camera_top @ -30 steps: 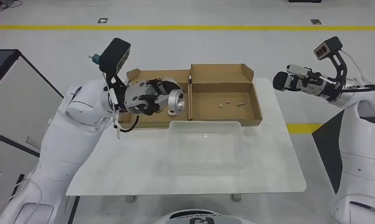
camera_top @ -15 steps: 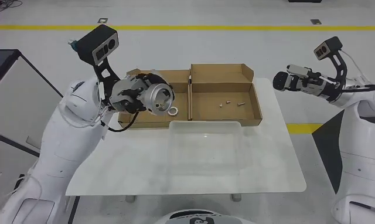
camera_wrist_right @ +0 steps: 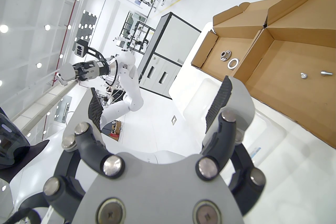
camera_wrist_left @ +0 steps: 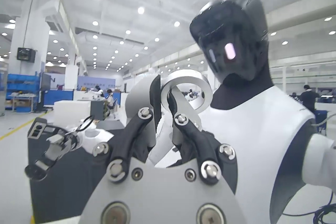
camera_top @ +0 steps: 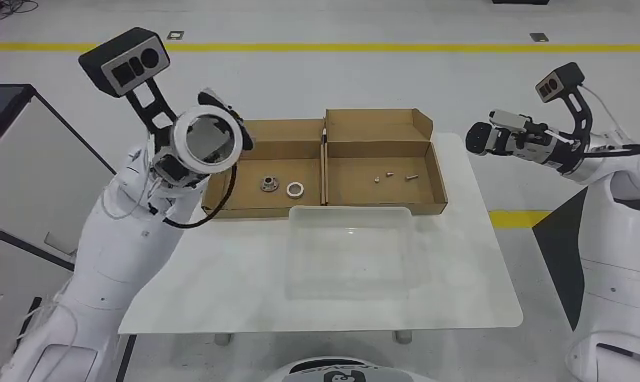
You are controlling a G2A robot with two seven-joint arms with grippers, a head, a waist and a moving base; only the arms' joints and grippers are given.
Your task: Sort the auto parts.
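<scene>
"Where's the part right now?"

"Up in the air. The left jaws are clamped on the wall of a broad silver metal ring point(camera_wrist_left: 183, 75), one finger inside the bore and one outside. It hangs high over the left end of the white desk point(camera_top: 470, 272), bore turned up toward the robot's head."

"And the boxes?"

"Below the jaws and toward the robot's right. The nearer brown cardboard box point(camera_top: 240, 177) holds a small silver flanged bushing point(camera_top: 268, 183) and a flat silver washer point(camera_top: 296, 189). The second brown cardboard box point(camera_top: 360, 187), touching the first, holds three little silver bolts point(camera_top: 378, 178). A clear plastic tray point(camera_top: 350, 252) sits on the robot's side of both."

"What about the other arm?"

"The right jaws stand wide apart with nothing in them, out past the desk's right edge and well apart from it all. The left arm is far nearer."

"So what does the next move hinge on?"

"Down and rightward, I'd say. The wrist also has to turn so the ring can lie flat. Which container it belongs in, I cannot tell."
</scene>
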